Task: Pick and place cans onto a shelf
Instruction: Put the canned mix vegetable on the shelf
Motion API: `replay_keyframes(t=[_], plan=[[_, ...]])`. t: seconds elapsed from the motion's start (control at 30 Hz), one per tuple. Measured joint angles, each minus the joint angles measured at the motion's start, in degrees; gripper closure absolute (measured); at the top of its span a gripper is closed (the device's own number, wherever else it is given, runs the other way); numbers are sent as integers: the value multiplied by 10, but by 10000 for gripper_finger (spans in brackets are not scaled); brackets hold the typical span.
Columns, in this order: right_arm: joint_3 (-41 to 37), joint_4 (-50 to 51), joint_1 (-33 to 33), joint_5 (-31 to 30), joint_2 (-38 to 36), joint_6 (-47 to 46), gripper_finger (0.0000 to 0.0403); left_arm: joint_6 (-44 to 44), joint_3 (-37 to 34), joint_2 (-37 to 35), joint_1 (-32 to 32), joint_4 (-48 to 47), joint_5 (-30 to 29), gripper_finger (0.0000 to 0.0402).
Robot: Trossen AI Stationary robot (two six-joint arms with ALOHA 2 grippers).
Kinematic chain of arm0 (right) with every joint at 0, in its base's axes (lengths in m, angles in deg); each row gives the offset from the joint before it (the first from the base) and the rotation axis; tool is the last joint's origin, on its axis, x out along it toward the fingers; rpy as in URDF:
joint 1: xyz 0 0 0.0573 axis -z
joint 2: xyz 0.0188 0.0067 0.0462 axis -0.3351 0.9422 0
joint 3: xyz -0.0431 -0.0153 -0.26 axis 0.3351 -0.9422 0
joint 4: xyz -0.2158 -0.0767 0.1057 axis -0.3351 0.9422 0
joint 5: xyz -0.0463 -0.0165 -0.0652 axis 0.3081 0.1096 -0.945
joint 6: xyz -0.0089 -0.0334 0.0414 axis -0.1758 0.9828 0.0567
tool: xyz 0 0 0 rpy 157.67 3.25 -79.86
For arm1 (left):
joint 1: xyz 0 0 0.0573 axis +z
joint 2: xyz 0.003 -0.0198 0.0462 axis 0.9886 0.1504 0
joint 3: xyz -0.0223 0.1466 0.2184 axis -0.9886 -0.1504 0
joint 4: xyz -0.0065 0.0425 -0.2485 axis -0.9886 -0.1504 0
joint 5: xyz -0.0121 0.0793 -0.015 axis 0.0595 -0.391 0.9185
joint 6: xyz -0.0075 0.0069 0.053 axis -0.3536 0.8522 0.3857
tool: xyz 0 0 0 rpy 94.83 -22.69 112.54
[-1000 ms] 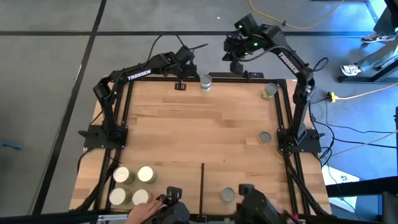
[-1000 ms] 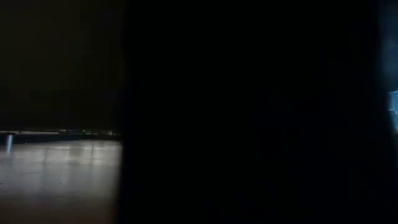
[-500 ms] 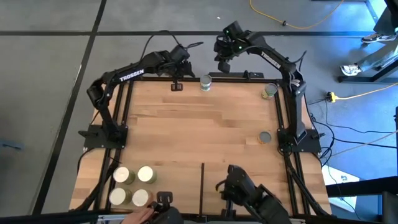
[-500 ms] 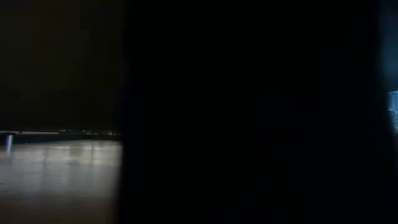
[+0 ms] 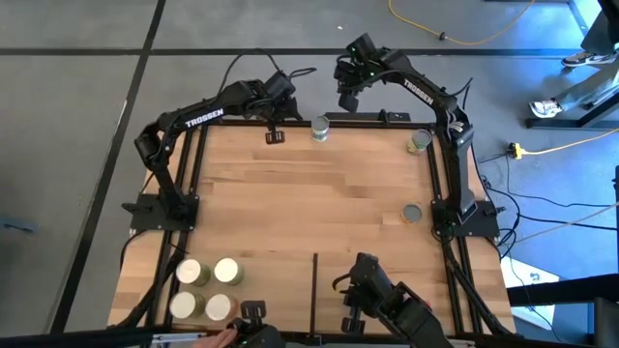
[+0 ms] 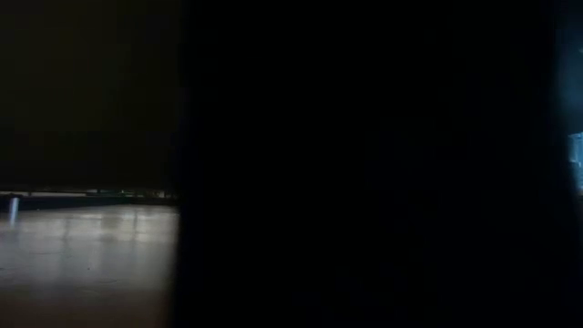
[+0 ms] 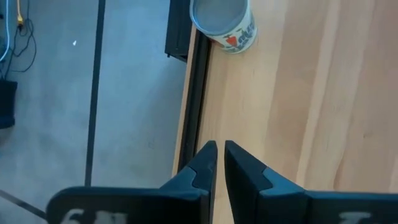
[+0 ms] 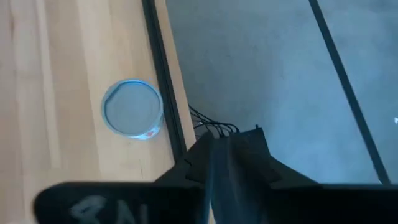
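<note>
Cans stand upright on the pale wood shelf (image 5: 319,193). Several white-topped ones (image 5: 205,288) are at the near left. One (image 5: 320,129) is at the far edge, one (image 5: 420,141) at the far right, and one (image 5: 413,213) by the right rail. My left gripper (image 5: 276,133) is shut and empty over the far rail, left of the far-edge can (image 7: 224,22). My right gripper (image 5: 348,97) is shut and empty beyond the far edge, over the floor, with that same can (image 8: 132,109) beside it.
A thin black divider strip (image 5: 314,285) stands at the near middle. A dark bulky object (image 5: 382,300) reaches over the near edge right of it. A person's hand (image 5: 208,335) shows at the near left edge. Something dark blocks most of the low view (image 6: 364,164).
My right gripper has swung toward the table's left, staying beyond the far edge. My left arm has shifted slightly left. The dark object at the near edge has moved in over the can right of the divider, hiding it. The person's hand has drawn back.
</note>
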Motion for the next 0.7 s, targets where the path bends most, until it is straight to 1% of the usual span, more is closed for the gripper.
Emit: replay_keyframes(t=[0.07,0.13,0.23,0.3,0.4,0.6,0.7], plan=[[0,1,0,19,0,0,334,0,0,0,-1,0,0,379],[0,5,0,54,0,-2,323,-1,0,0,-2,0,-1,378],[0,5,1,110,8,-24,318,-6,0,0,-3,-2,0,376],[0,5,4,136,22,-48,318,-15,0,0,-3,-7,0,377],[0,7,10,141,45,-84,317,-16,0,0,-3,-19,0,379],[0,6,9,142,76,-103,317,-27,0,0,-4,-29,0,377],[0,6,5,173,88,-116,317,-31,0,0,-3,-30,0,379]])
